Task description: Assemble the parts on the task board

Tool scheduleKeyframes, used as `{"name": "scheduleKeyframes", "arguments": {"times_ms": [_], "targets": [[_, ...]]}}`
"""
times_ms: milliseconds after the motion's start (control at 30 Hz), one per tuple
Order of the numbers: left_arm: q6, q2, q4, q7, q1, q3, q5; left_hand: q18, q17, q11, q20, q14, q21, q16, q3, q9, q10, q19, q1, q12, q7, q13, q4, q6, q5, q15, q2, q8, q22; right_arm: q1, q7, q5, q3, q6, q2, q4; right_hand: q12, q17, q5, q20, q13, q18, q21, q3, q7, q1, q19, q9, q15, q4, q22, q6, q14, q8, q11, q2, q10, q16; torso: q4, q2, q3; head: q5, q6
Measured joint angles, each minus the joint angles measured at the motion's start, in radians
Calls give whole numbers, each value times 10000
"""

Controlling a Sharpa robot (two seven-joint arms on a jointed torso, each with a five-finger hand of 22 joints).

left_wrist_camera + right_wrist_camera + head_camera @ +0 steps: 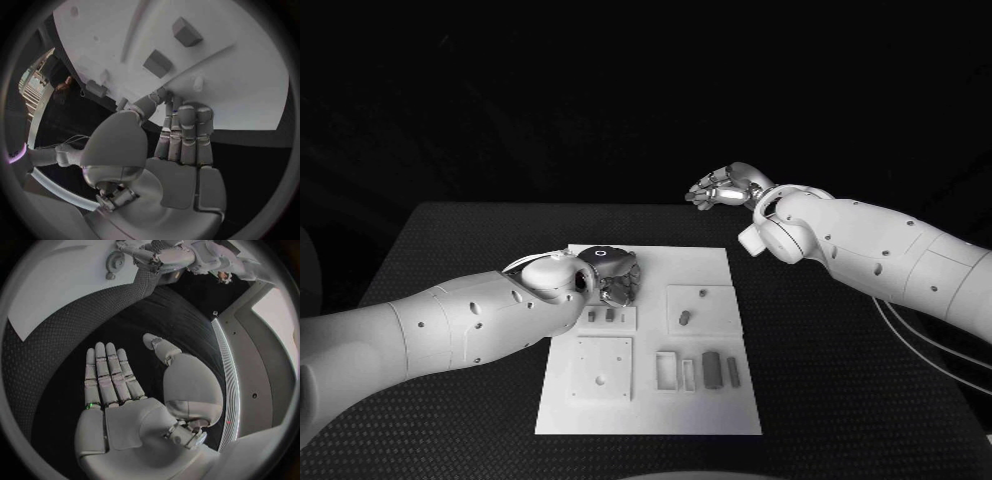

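Observation:
The white task board [718, 405] lies in the middle of the black table. Two small grey parts [600, 315] stand near its left edge, another grey part [685, 318] sits on a raised square plate [707, 296], and two long grey parts [720, 369] lie further toward me. My left hand [615, 280] is over the board's far left part, just beyond the two small parts. In the left wrist view its fingers [185, 130] stretch out side by side toward the board [250, 75] near a small white peg [198, 83], holding nothing. My right hand [728, 187] hangs raised beyond the board's far right corner, its fingers [109, 375] flat and empty.
A square white plate [603, 385] with a hole sits at the board's near left, with upright white slots [668, 368] beside it. Two grey blocks [160, 63] stand on the board ahead of my left hand. Black table [848, 400] surrounds the board.

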Motion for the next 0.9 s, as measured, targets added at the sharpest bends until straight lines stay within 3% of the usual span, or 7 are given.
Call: {"name": "scheduleKeyframes", "arguments": {"times_ms": [900], "targets": [[17, 217, -286, 41, -65, 34, 14, 81, -74, -28, -19, 114, 38, 116, 21, -96, 399, 57, 27, -37, 67, -21, 21, 218, 0, -28, 249, 140, 6, 0, 0, 2, 0, 5, -23, 51, -39, 0, 0, 0, 0, 0, 0, 0, 0, 0, 0, -8, 0, 0, 15, 0, 0, 50, 0, 0, 0, 0, -6, -1, 7, -58, -36]]}}
